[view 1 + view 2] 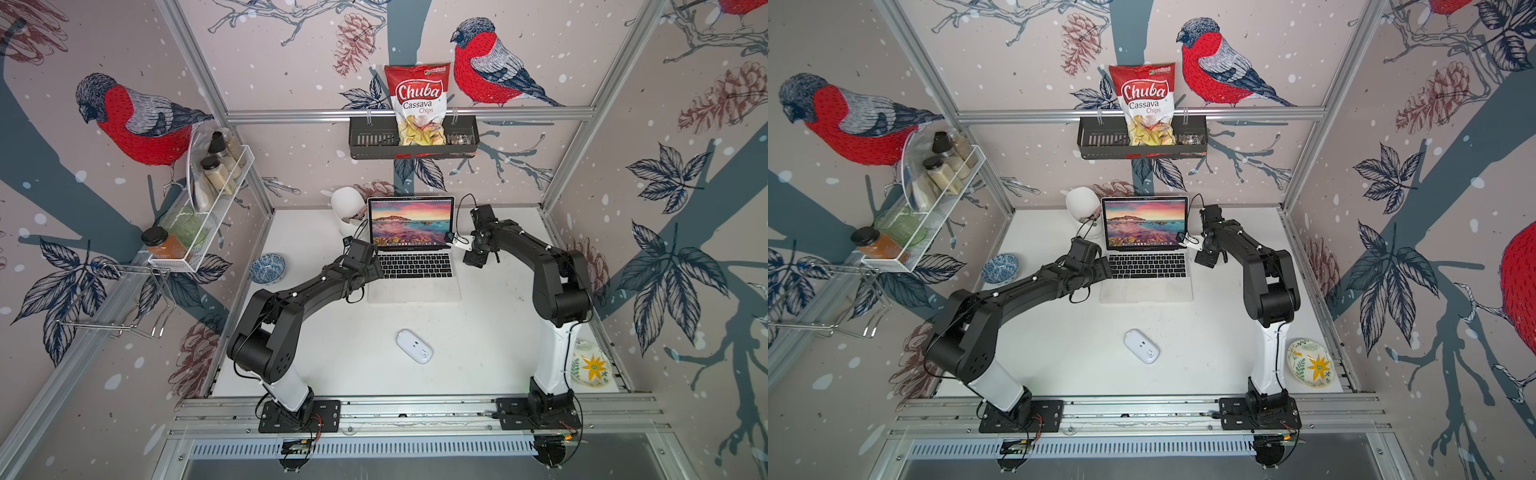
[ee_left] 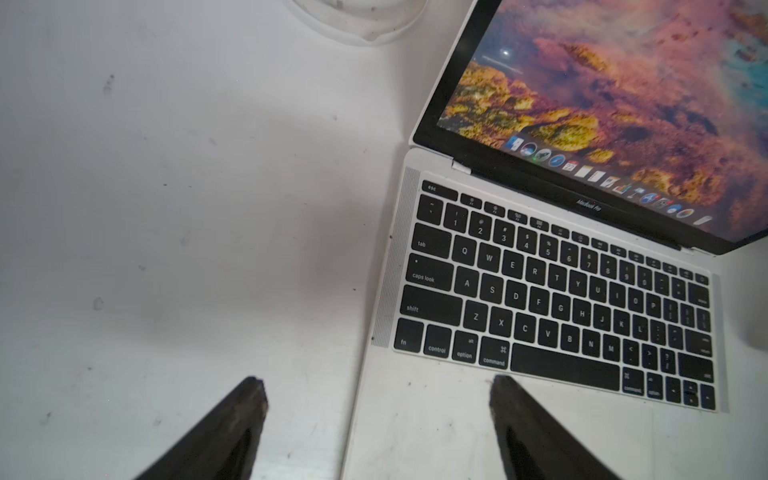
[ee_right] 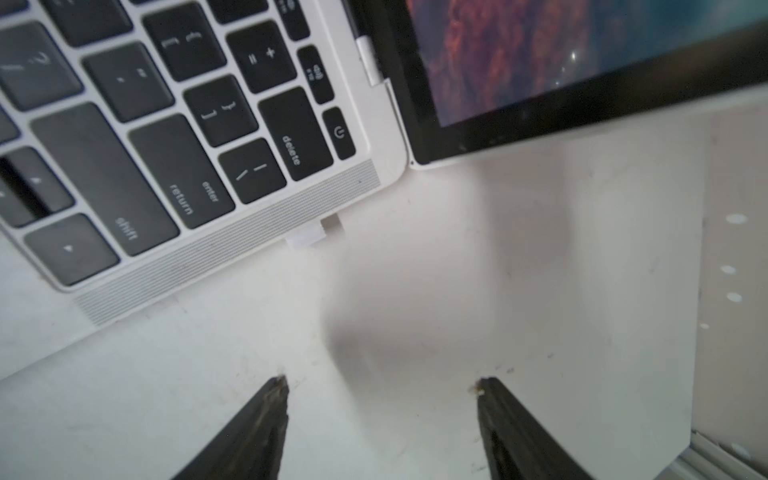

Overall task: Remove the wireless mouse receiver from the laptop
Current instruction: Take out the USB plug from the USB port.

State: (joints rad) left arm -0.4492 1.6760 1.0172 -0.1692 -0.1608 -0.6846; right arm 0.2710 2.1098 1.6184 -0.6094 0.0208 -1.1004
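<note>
One right gripper [image 3: 383,381], jaws apart and empty, short of the receiver [image 3: 309,237] at the laptop [image 3: 187,137] edge.

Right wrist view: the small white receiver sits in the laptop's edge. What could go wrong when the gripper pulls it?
1. The receiver sticks out only a little from the laptop, so the open right gripper may slip off or pinch the casing.
2. The open left gripper does not visibly hold the laptop down, so a pull might drag it.
</note>
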